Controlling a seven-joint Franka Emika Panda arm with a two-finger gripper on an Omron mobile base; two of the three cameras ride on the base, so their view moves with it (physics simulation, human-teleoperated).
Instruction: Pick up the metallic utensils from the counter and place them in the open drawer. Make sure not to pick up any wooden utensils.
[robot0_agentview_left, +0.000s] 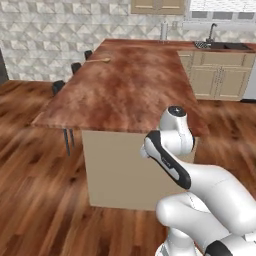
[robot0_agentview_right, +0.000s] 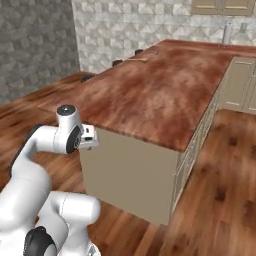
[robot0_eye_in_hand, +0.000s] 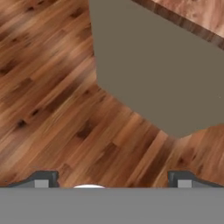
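The white arm (robot0_agentview_left: 200, 190) is folded close over its base, rising at about five o'clock in the left base view and seven o'clock in the right base view. Its upper links bend back on themselves, a round dark-capped joint (robot0_agentview_right: 66, 111) topping the fold. The wrist points downward. In the hand view the gripper (robot0_eye_in_hand: 113, 179) sits at six o'clock, its two dark fingertips (robot0_eye_in_hand: 41, 180) spread wide apart and holding nothing.
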